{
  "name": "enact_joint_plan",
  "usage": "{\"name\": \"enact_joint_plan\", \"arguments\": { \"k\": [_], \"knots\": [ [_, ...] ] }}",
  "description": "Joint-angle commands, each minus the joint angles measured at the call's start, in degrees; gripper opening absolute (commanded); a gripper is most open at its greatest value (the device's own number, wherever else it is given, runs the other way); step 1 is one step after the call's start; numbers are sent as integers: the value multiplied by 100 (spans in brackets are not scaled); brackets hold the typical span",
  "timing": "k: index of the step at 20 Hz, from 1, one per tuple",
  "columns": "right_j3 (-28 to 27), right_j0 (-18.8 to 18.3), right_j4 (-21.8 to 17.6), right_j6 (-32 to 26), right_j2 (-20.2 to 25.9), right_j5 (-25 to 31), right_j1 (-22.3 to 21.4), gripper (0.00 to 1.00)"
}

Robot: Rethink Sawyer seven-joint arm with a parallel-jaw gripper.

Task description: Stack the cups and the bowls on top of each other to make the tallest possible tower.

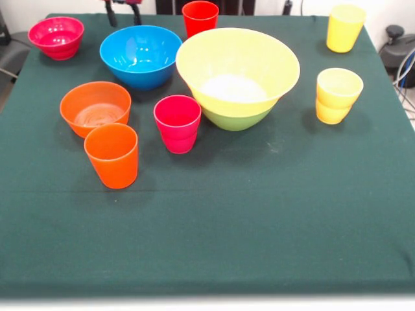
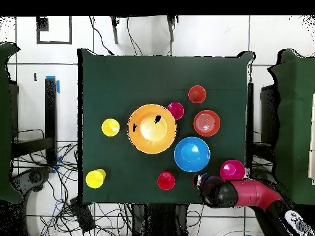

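Hanging at the counter's [image 1: 214,220] far edge, the claw [image 1: 124,13] shows only its tips in the front view. Its jaws stand apart with nothing between them, so it reads as open and empty.

Taken left to right in that view:
- **Magenta-pink bowl** [image 1: 56,37]: just to picture-left of the claw, mouth up.
- **Orange bowl** [image 1: 95,107] and **orange cup** [image 1: 111,155]: farther out toward the camera, touching or nearly so.
- **Blue bowl** [image 1: 141,55]: almost directly below the claw and a shade right, the closest thing to it.
- **Magenta-pink cup** [image 1: 177,123]: beyond the blue bowl, toward the camera.
- **Red cup** [image 1: 200,17]: level with the claw along the far edge, to picture-right.
- **Tower** [image 1: 237,97]: so far only the big yellow bowl [image 1: 237,61] nested in the green bowl [image 1: 237,120], right of the claw past the blue bowl and a little nearer the camera.
- **Two yellow cups** [image 1: 338,95] and [image 1: 345,27]: well apart from the claw on the far right.

The overhead view agrees: the claw [image 2: 200,181] sits between the blue bowl [image 2: 192,154] and the magenta-pink bowl [image 2: 232,169].

Everything is round and upright, so no long axis matters. The relation that counts is that the blue bowl lies between the claw and the tower, which likely makes it the handiest piece to carry over.
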Motion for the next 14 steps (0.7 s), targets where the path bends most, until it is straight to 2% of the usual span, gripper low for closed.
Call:
{"name": "enact_joint_plan", "arguments": {
  "k": [1, 3, 5, 7, 10, 14],
  "knots": [
    [627, 604, 674, 1998, -971, -853, -673, 100],
    [811, 722, 972, 2182, -1233, -929, -741, 100],
    [956, 983, 1160, 2491, -1620, -1303, -728, 100],
    [1009, 1114, 1232, 2504, -1788, -1622, -628, 100],
    [818, 1087, 1181, 1998, -1505, -1425, -559, 100],
    [665, 924, 1261, 1781, -1251, -1130, -479, 100]
  ]
}}
